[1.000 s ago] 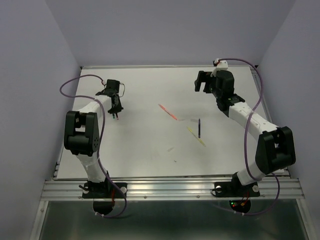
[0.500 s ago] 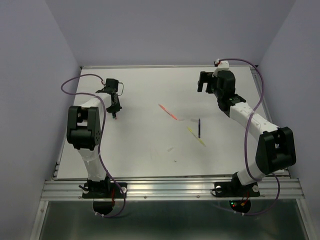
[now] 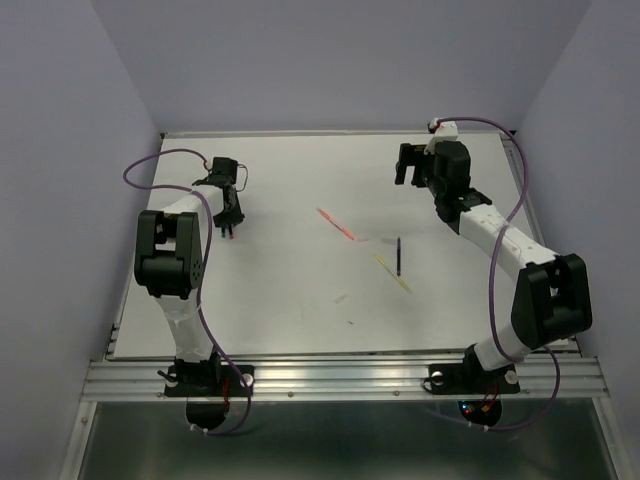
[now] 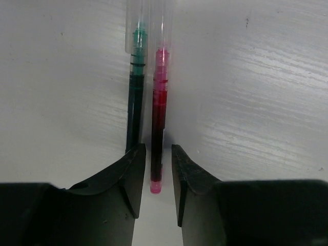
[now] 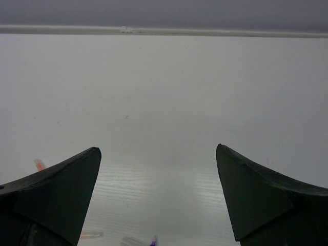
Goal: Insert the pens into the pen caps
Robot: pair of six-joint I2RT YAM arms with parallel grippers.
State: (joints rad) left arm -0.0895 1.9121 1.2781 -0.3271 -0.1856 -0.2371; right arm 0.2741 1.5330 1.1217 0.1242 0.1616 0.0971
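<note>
White table [image 3: 300,180] carries an orange pen [image 3: 336,223], a blue pen [image 3: 398,255] just beside a yellow pen [image 3: 393,272], and a green pen [image 4: 134,110] alongside a red pen [image 4: 158,123]

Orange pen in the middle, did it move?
No. The orange pen lies at the same spot, left of the dark blue pen.

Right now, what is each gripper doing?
Left gripper: slightly open, straddling the end of the red pen, not clamped on it.
Right gripper: wide open, holding nothing.

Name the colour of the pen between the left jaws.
The pen is red; left wrist view shows it best.
</note>
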